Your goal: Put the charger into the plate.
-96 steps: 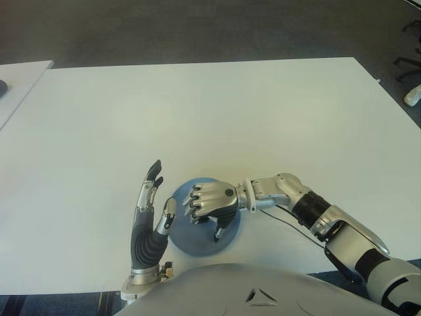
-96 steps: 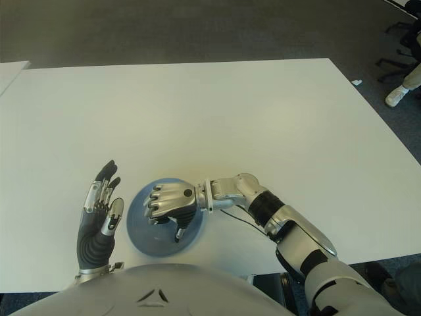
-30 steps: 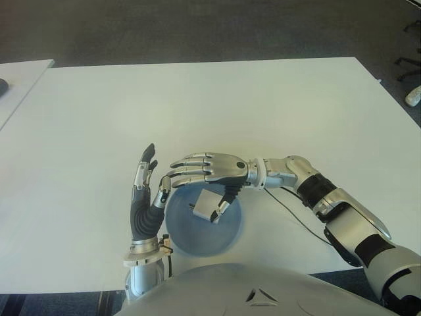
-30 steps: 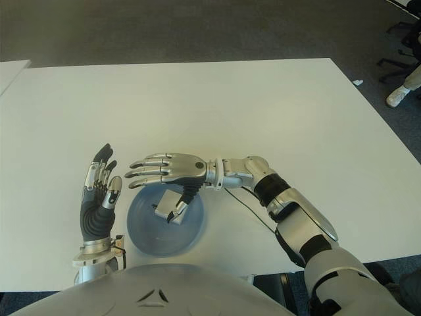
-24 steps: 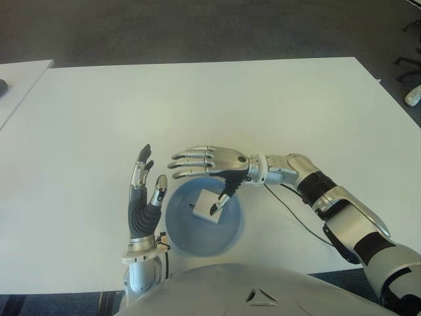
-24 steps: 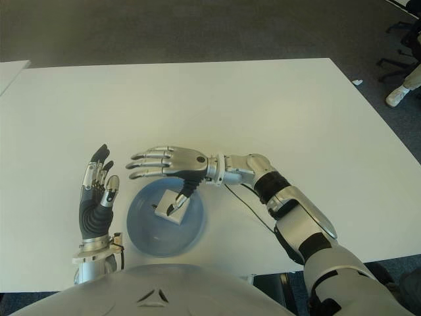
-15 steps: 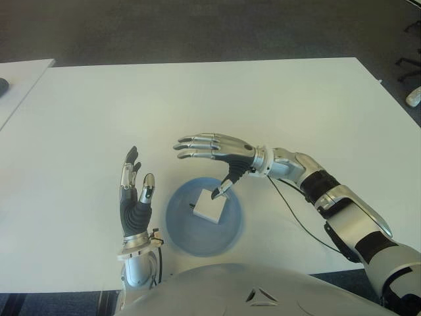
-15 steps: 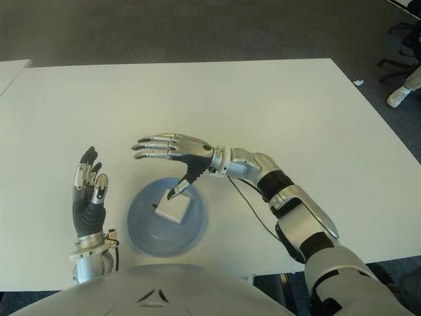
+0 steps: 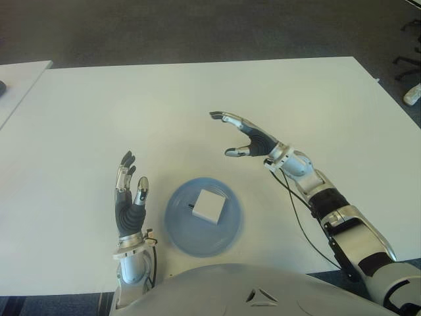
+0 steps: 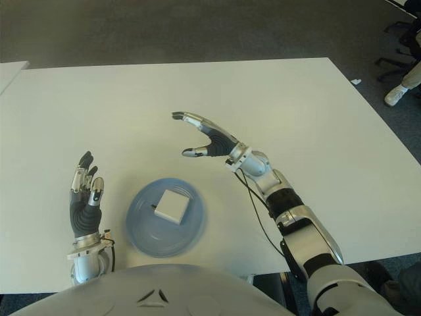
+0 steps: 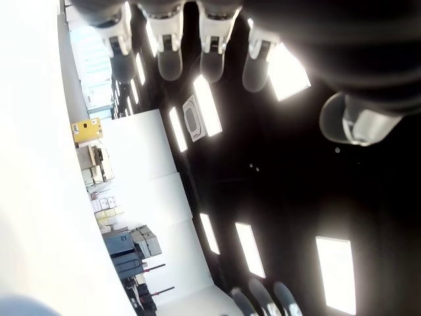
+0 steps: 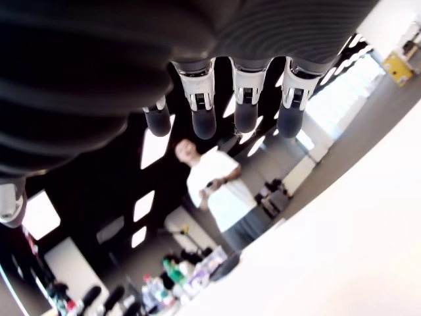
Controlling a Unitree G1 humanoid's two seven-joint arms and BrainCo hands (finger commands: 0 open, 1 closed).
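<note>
Charger (image 9: pixel 209 205) in plate (image 9: pixel 181 230), right hand (image 9: pixel 247 139) spread above table (image 9: pixel 197 105).

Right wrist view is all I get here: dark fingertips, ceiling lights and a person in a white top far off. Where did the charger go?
Observer: The charger lies in the blue plate, near the table's front edge. No robot hand touches it.
Operator: So where is this robot hand whose fingertips I see?
Observer: The right robot hand is raised above the table, beyond the plate and to its right, fingers spread, holding nothing.
Operator: And the other one?
Observer: The left robot hand shows just left of the plate, fingers pointing up and open, also holding nothing.
</note>
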